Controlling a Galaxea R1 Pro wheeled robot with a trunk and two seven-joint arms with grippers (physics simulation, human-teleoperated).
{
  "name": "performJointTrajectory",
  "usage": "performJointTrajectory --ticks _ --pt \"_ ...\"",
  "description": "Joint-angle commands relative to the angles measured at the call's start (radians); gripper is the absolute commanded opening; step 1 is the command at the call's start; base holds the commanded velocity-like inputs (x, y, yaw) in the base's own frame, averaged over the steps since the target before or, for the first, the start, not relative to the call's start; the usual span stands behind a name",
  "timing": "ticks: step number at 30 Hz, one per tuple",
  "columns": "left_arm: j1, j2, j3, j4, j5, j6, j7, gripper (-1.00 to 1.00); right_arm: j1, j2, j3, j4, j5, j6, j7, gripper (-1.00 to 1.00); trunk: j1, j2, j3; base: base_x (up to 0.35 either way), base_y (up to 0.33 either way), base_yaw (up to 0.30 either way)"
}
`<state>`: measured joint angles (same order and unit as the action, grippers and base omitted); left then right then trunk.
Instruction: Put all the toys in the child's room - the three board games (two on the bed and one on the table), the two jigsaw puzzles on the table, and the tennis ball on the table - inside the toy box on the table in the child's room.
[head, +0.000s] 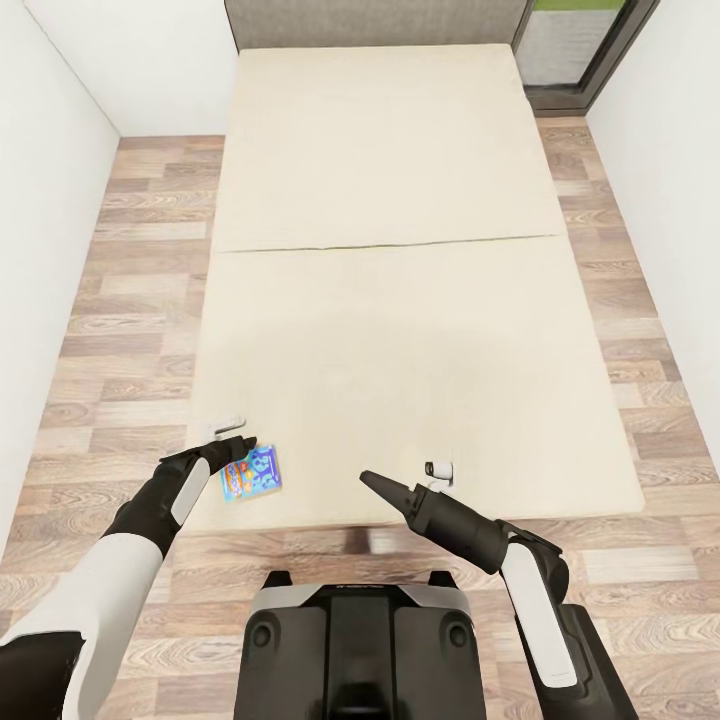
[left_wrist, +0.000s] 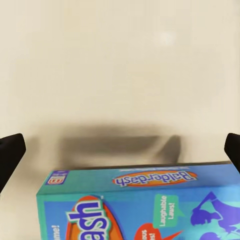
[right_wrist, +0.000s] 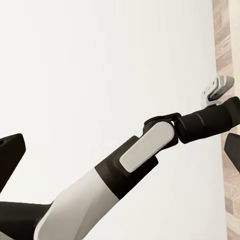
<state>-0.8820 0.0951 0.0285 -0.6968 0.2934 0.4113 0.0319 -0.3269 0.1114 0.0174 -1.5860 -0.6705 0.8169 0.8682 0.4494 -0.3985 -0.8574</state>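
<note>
Board game (head: 251, 473) lying lower left on bed (head: 400, 330), left gripper (head: 232, 432) wide over it; right gripper (head: 440, 470) state unclear.

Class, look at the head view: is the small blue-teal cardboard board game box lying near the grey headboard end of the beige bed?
No, the blue-teal board game box lies at the foot corner of the beige bed, beside the left gripper.

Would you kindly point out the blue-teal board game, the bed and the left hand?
blue-teal board game (head: 251, 473), head view, centre of its lid.
bed (head: 400, 340), head view, bare beige mattress.
left hand (head: 244, 444), head view, between its fingertips at the game's edge.
</note>
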Motion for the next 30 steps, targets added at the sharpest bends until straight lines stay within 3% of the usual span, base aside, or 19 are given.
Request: performJointTrajectory --ticks 1,30 --pt "0.000 0.000 0.001 -0.002 0.010 0.006 0.003 1.00 0.000 0.000 -0.001 0.000 -0.003 0.005 0.000 1.00 0.001 -0.002 -0.001 0.000 0.000 0.000" --pt "0.000 0.000 0.001 -0.001 0.009 0.006 0.003 1.00 0.000 0.001 0.001 0.000 -0.003 0.005 0.001 1.00 0.001 -0.002 -0.033 0.000 0.000 0.000"
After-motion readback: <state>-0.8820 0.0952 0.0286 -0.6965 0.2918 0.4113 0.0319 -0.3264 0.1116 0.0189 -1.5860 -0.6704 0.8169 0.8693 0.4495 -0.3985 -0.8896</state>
